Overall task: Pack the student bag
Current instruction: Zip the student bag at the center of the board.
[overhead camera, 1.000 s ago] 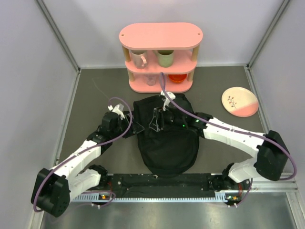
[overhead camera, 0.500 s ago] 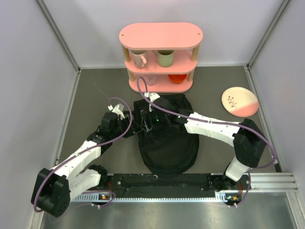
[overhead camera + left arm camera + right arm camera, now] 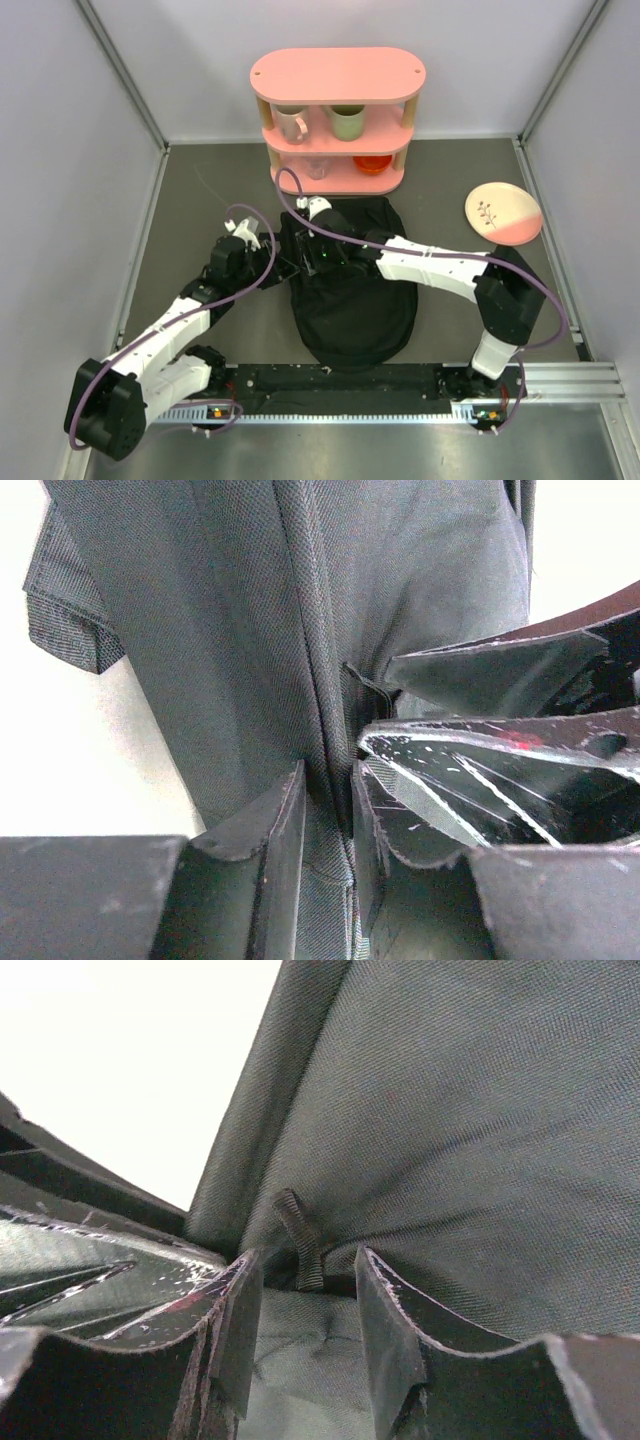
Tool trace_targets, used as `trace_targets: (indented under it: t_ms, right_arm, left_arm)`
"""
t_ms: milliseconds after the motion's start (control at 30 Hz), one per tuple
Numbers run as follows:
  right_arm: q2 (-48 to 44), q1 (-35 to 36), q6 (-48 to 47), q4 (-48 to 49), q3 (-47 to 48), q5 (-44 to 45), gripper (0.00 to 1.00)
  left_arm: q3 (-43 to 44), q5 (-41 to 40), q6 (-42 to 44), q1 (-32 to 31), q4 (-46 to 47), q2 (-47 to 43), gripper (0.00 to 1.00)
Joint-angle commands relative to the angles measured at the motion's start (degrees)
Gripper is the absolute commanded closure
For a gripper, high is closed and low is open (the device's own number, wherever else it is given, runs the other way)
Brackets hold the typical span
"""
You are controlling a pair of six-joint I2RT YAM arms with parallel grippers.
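Note:
The student bag point(image 3: 352, 295) is a floppy black backpack lying flat mid-table, its top toward the shelf. My left gripper point(image 3: 284, 266) is at its upper left edge. In the left wrist view that left gripper point(image 3: 328, 785) is closing on a raised fold of the bag's fabric point(image 3: 320, 680), which fills the gap. My right gripper point(image 3: 309, 258) reaches across the bag to the same corner. Its jaws point(image 3: 308, 1260) stand apart astride a small woven pull tab point(image 3: 303, 1240) without touching it. Each gripper's fingers show at the edge of the other's wrist view.
A pink shelf point(image 3: 337, 75) stands behind the bag with a pale mug point(image 3: 291, 123), a green mug point(image 3: 347, 122), a glass point(image 3: 316, 167) and an orange bowl point(image 3: 373, 163). A pink-and-white plate point(image 3: 503, 212) lies at the right. Grey walls close the sides.
My right arm has swung left across the bag, bringing its gripper beside the left one, and its jaws have narrowed. The left jaws have narrowed around the fabric fold.

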Motion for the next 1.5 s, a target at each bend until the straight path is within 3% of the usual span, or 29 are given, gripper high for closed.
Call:
trace_targets:
  t_ms: [0,233,333,367,533,700,833,1467]
  right_arm:
    - [2.0,0.58,-1.34,0.29,3.22,4.72,0.6]
    - [4.37,0.66,-1.6,0.2,5.59,5.95,0.64]
    - [4.9,0.66,-1.51,0.02,6.39,6.57,0.72]
    - [4.99,0.75,-1.43,-0.06,6.47,6.83,0.81]
    - [4.99,0.75,-1.07,-0.59,6.3,9.3,1.0]
    - [2.45,0.75,0.24,-0.42,4.03,12.97,1.0]
    - [-2.9,0.66,1.03,2.39,-0.11,14.92,1.0]
    - [-14.08,0.75,7.45,5.38,-13.38,23.62,1.0]
  left_arm:
    - [-0.05,2.08,0.3,0.28,3.98,-1.48,0.73]
    - [-0.13,2.34,0.21,0.37,4.06,-1.66,0.75]
    - [-0.13,2.34,0.12,0.37,4.06,-1.57,0.76]
    - [-0.22,2.34,0.12,0.37,4.15,-1.57,0.76]
    - [-0.22,2.34,0.21,0.46,4.06,-1.39,0.8]
    - [-0.22,2.26,0.47,0.55,3.71,-1.3,0.87]
    - [-0.49,2.34,0.91,0.64,3.36,-1.21,1.0]
    - [-0.84,0.32,3.72,3.71,-1.64,-3.5,1.0]
